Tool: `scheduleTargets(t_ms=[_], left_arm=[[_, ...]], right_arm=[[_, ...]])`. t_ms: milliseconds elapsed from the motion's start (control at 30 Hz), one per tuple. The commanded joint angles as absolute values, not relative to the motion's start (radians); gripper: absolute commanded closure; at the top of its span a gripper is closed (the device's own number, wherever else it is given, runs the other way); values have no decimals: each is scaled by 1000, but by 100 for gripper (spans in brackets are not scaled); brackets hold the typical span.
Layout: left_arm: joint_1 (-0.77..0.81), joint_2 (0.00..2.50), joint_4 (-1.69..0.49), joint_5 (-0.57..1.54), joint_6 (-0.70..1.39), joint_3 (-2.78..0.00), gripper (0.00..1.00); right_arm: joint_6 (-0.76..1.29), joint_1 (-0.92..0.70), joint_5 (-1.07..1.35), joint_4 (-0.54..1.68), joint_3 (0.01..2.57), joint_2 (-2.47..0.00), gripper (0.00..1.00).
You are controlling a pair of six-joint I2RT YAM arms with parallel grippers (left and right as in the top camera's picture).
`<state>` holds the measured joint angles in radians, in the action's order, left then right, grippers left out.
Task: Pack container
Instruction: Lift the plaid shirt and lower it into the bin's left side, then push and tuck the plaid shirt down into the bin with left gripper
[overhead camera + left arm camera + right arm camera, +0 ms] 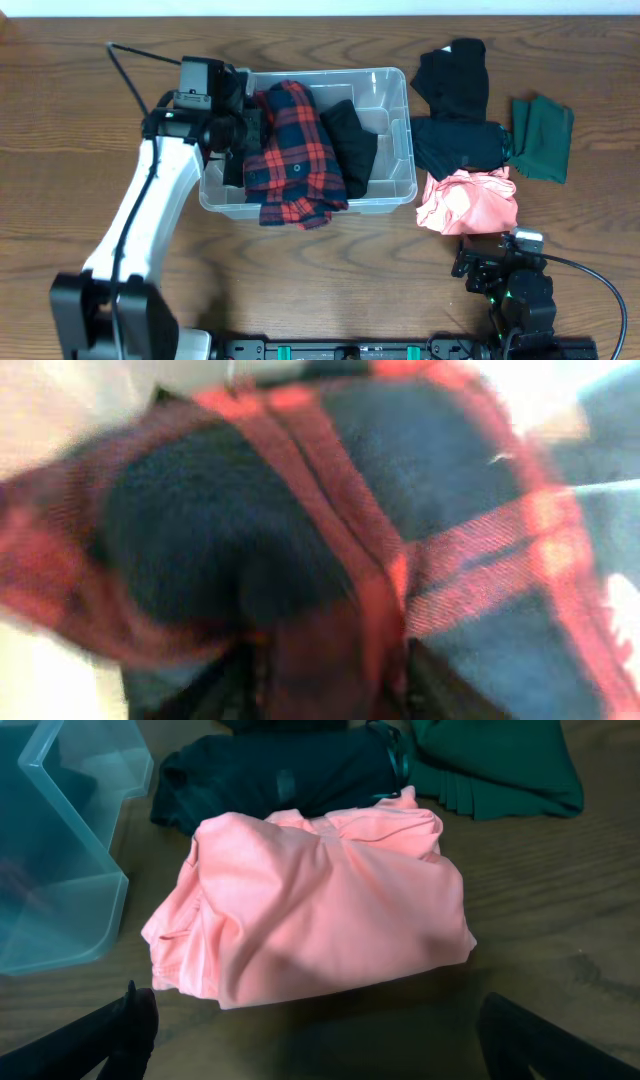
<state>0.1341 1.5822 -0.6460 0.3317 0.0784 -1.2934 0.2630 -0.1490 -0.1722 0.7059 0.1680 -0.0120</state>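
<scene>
The clear container (398, 185) stands in the middle of the table. A red-and-navy plaid shirt (290, 150) lies in its left part and hangs over the front rim, with a black garment (352, 145) to its right. My left gripper (252, 130) reaches in over the left wall and is half open over the plaid shirt (330, 510), which fills the blurred left wrist view. My right gripper (498, 268) is open and empty (320, 1040), low over the table just in front of a pink garment (310, 910). A corner of the container (60, 870) shows in the right wrist view.
Right of the container lie two black garments (455, 80) (455, 145), a green one (542, 138) and the pink one (468, 200). In the right wrist view a black garment (270, 775) and the green one (490, 765) lie behind the pink one.
</scene>
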Motion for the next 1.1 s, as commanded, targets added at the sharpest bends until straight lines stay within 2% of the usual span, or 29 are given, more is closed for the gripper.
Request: scheduleTargets(t_ms=[0,200,233,333,433,700,833,1067], left_arm=[[151,1465,-662,320,95,-1380,38],[190,1408,-702,321,95,-1384,38],[204,1416,-717,321,94,-1378,40],[260,1459,-765,321,86,-1344,59],[324,1532,-807,320,46,-1311,68],[379,1855,-737,125,19,-1262,69],[377,1979,-681,107,20,-1262,70],[379,1904,-767,115,66,-1317,69]], right_arm=[[276,-143,-175,707,164,-7,1],[276,-143,-175,707,164,-7,1],[276,-143,-175,707,164,-7,1],[276,-143,-175,707,164,-7,1],[276,-143,-175,707,164,-7,1],[276,-143,-175,707,164,-7,1],[276,-143,-175,707,164,-7,1],[276,-143,-175,707,164,-7,1]])
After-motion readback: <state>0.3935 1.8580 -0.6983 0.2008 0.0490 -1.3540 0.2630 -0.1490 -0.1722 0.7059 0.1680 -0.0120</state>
